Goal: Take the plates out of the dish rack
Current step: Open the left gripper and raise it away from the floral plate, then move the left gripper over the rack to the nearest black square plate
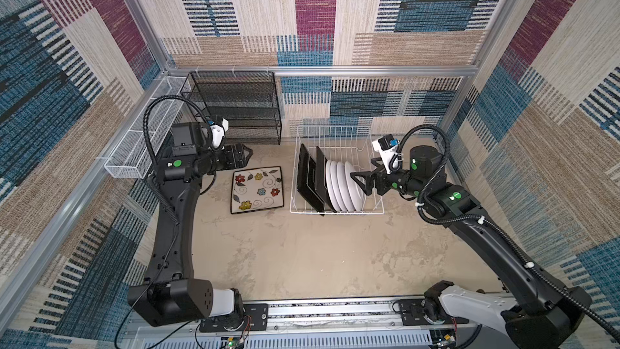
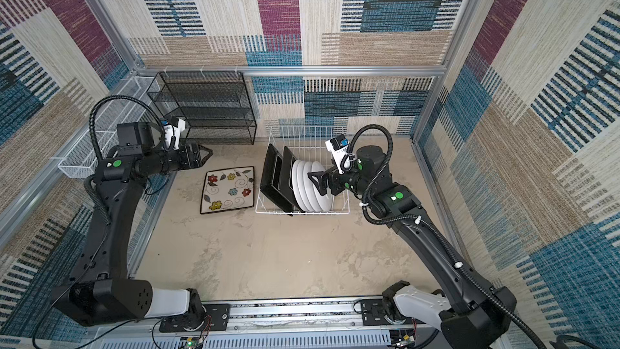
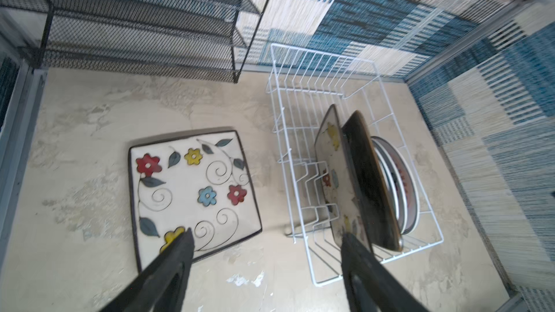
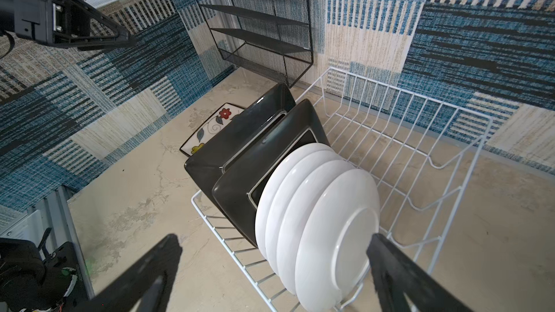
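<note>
One flowered square plate point(image 1: 256, 189) out on bench point(image 1: 302, 256); six more in dish rack point(image 1: 335, 134).
Flowered plate lies flat, face up, just L of the rack. Rack holds two square plates point(image 1: 310, 179) on edge, black backs twd R arm, w/ four round white plates point(image 1: 339, 189) packed beside them. Left pincer point(image 3: 267, 235) spread wide, nothing btwn jaws, hovering nr the flat plate, in front of black mesh shelf unit point(image 1: 241, 109). Right pincer point(image 4: 273, 240) also spread wide, at the outermost round plate; contact can't be told.
</note>
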Controlling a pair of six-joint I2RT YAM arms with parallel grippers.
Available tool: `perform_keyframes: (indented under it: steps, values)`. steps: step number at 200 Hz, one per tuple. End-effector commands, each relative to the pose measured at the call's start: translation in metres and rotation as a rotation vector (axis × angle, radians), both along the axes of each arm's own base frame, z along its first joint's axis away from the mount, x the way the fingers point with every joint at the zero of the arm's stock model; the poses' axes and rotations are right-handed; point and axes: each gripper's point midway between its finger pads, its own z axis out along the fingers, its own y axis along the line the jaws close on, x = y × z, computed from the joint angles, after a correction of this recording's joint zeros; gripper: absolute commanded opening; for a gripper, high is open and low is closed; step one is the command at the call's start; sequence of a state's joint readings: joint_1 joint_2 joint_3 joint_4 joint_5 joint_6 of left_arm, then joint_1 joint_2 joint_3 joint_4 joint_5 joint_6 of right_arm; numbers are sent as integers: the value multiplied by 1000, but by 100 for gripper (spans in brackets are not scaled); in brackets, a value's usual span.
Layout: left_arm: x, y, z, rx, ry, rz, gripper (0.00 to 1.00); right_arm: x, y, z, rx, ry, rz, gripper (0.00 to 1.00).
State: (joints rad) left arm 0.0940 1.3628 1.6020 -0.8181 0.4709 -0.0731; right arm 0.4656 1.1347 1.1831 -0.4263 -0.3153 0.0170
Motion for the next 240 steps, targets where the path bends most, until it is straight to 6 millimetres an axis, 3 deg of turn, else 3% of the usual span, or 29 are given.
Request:
perform_keyframes:
  steps: [1,53,96,180,222,240]
  values:
    - [-9,-17,16,-43,-41,-10,80,-6,1,5,31,0,13,99]
    - [-33,-60,13,-64,-47,-38,81,-7,-1,3,84,12,-16,99]
    - [-37,-95,-10,-50,-6,-96,81,-5,-4,-6,89,43,-46,99]
    - [-16,-140,-64,-1,140,-160,75,-4,-1,-16,137,95,-58,99]
    - [4,-150,-82,20,193,-163,70,-8,-7,-16,144,83,-77,99]
    - [11,-156,-90,16,228,-176,62,-9,-10,-16,145,78,-95,99]
